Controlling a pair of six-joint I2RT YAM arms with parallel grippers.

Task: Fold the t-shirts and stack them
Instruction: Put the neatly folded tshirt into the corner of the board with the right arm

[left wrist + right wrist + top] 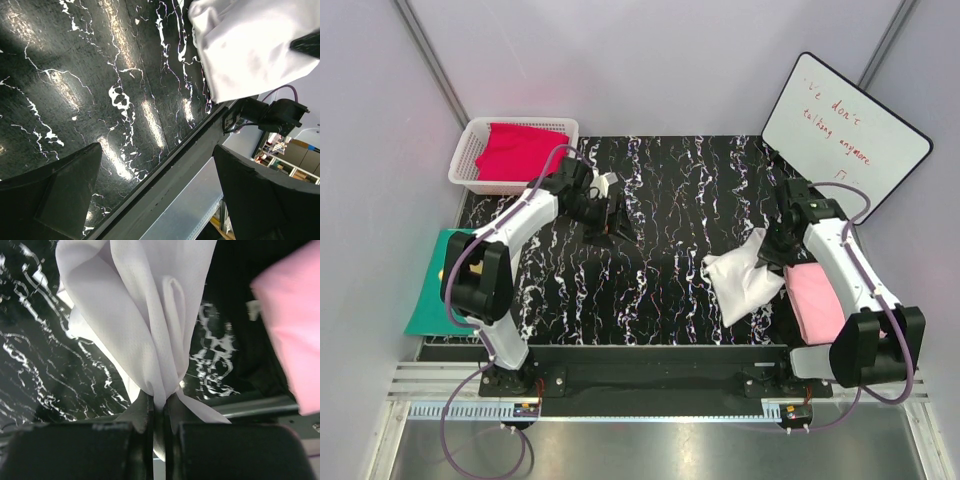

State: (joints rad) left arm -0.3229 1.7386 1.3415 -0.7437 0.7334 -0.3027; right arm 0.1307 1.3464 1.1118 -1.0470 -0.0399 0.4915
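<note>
white t-shirt (745,285) crumpled | pink t-shirt (817,300) beside | red t-shirt (525,150) in basket (468,160)

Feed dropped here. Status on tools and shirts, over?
Right tool shut on crumpled white cloth t-shirt, pale pink cloth t-shirt beside it. Left tool open, empty; crimson cloth t-shirt in white basket. Nothing obstructing.

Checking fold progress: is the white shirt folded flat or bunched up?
Bunched: the white shirt is gathered in pleats, pinched by the right gripper.

You have on hand: one white t-shirt (745,280), one pink t-shirt (815,302), one red t-shirt (520,148), one basket (468,152), one teal mat (425,290), one whiteboard (845,130).
</note>
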